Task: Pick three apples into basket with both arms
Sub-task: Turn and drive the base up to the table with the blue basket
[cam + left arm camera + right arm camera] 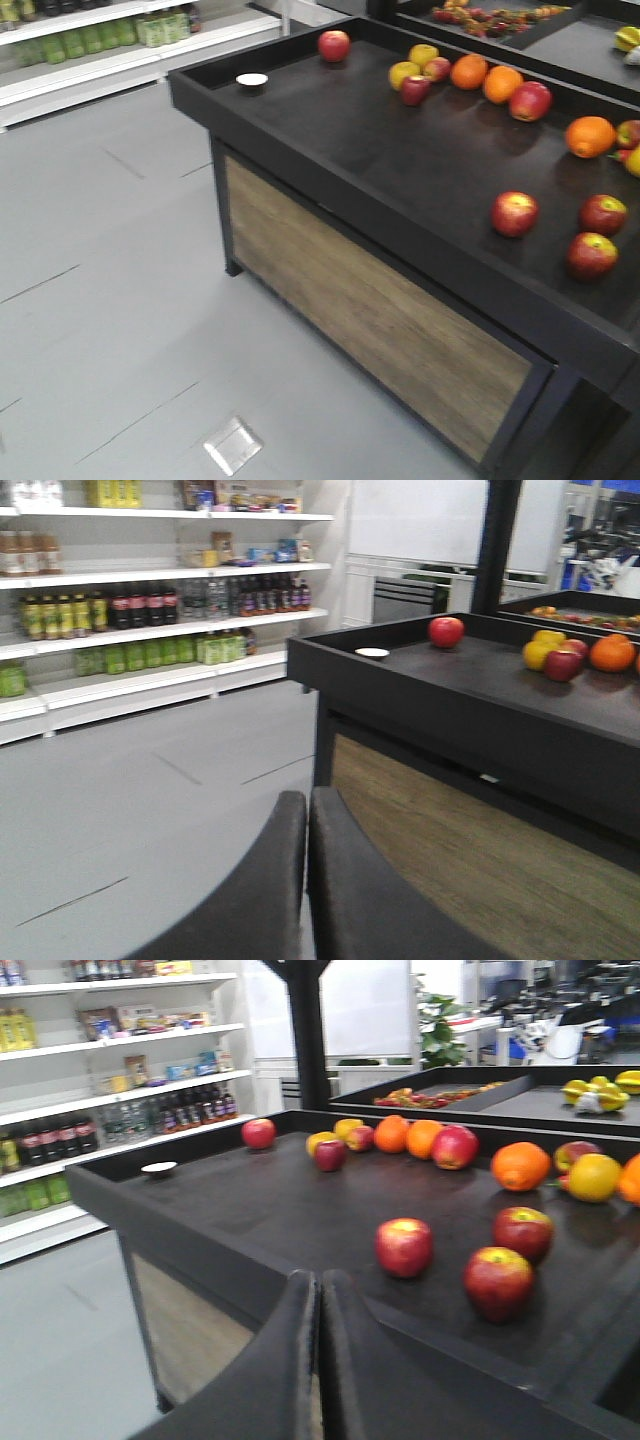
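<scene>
Lying beyond the clenched right hand (318,1286), three apples (404,1247); left hand (306,802) clenched too.

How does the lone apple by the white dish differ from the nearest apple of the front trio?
The lone apple sits at the far corner near the white dish; the nearest apple has two neighbours. The lone apple looks evenly red; the nearest apple shows a yellow top patch. Both are round, red.

Front view. Red apples (515,213): eight; three at 3 o'clock, four at 1 to 2 o'clock, one at 12. Oranges (468,71): three, 1 to 2 o'clock. Yellow apples (423,54): two, 1 o'clock. Yellow fruit (635,160) cut by the frame edge: one. White dish (251,79): one, 11 o'clock.
</scene>
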Robot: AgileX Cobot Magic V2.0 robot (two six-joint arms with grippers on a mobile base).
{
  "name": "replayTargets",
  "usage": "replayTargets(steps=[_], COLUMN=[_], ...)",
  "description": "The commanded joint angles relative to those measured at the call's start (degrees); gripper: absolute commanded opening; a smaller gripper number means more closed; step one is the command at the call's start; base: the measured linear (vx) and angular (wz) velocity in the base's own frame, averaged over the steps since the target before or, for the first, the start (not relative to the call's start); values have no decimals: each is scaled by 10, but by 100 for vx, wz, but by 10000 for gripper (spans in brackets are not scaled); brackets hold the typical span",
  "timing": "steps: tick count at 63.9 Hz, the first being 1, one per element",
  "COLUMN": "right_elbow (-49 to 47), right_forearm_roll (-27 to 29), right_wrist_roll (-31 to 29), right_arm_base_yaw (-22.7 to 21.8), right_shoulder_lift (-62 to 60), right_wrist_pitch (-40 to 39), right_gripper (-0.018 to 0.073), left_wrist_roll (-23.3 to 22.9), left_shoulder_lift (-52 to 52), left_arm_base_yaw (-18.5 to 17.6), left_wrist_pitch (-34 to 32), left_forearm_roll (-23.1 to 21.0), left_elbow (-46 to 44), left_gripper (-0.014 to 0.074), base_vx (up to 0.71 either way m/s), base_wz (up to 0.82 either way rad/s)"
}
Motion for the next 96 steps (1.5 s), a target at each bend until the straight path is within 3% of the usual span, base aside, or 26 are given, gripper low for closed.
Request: replayTargets(steps=[1,96], right_elbow=[7,7], right_forearm_roll=[-5,-5], right_wrist_roll=[-6,-6], right_arm_base_yaw=[-4,-4], right_shoulder_lift=[-6,-6], right_wrist_pitch=[-39,-39], right_gripper=[-4,-4], left_wrist_roll=[-2,-2], left_shoulder_lift=[-7,-7], left_arm_base_yaw=[-1,-1], left_wrist_pitch=[-43,-43], left_forearm_roll=[-5,-5], left_elbow=[13,13], left_gripper=[-6,-6], base_vx=[6,3], base_wz=[-42,-33])
